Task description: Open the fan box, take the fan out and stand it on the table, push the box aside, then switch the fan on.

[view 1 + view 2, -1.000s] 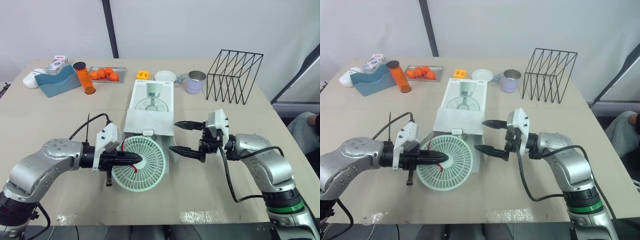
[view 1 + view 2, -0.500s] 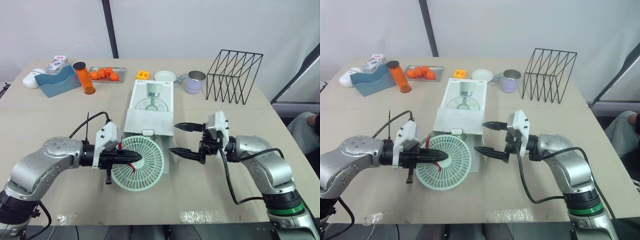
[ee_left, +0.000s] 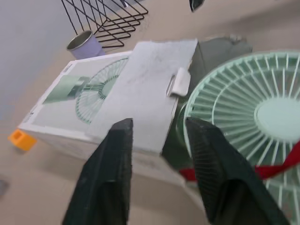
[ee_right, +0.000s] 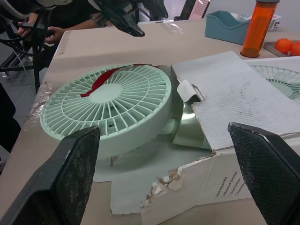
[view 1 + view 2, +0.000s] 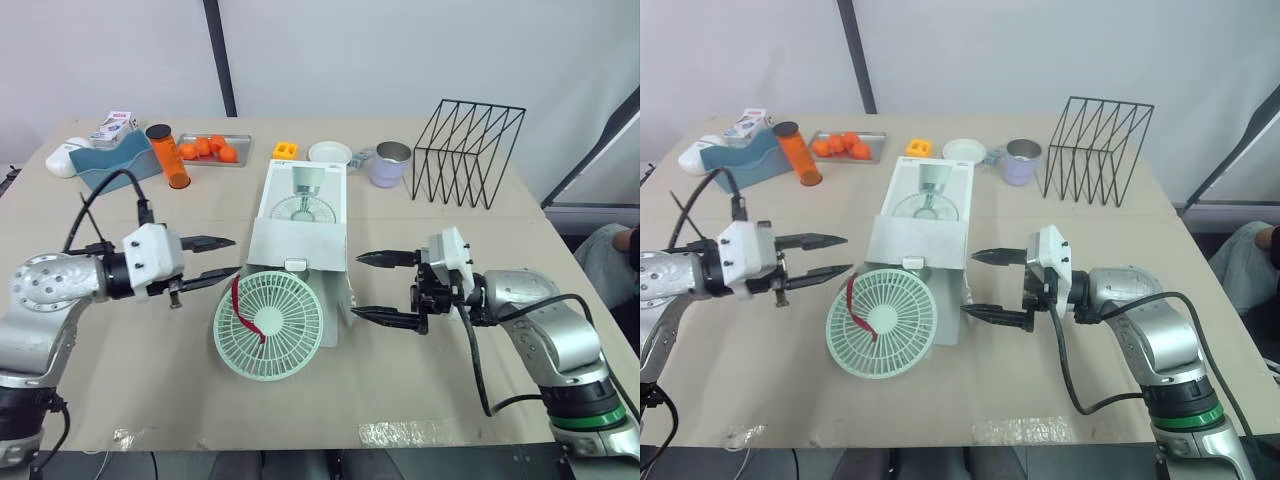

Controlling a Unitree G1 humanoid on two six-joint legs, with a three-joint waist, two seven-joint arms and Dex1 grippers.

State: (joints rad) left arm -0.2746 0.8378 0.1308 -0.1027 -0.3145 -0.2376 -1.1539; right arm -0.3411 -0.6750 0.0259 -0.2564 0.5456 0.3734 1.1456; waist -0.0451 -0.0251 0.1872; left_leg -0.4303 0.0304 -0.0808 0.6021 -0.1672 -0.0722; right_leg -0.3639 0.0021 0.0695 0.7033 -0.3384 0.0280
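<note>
Left gripper point(image 5: 235, 255) and right gripper point(image 5: 356, 286) gape empty; light, stiff fan point(image 5: 268, 325) seems best gripped at its rim.

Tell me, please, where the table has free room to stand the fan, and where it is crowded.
Free: the table strip along the front edge, left of the fan; also the patch right of the box, between the wire rack and the right gripper. Crowded: the far edge, from the blue bin to the mug.
</note>
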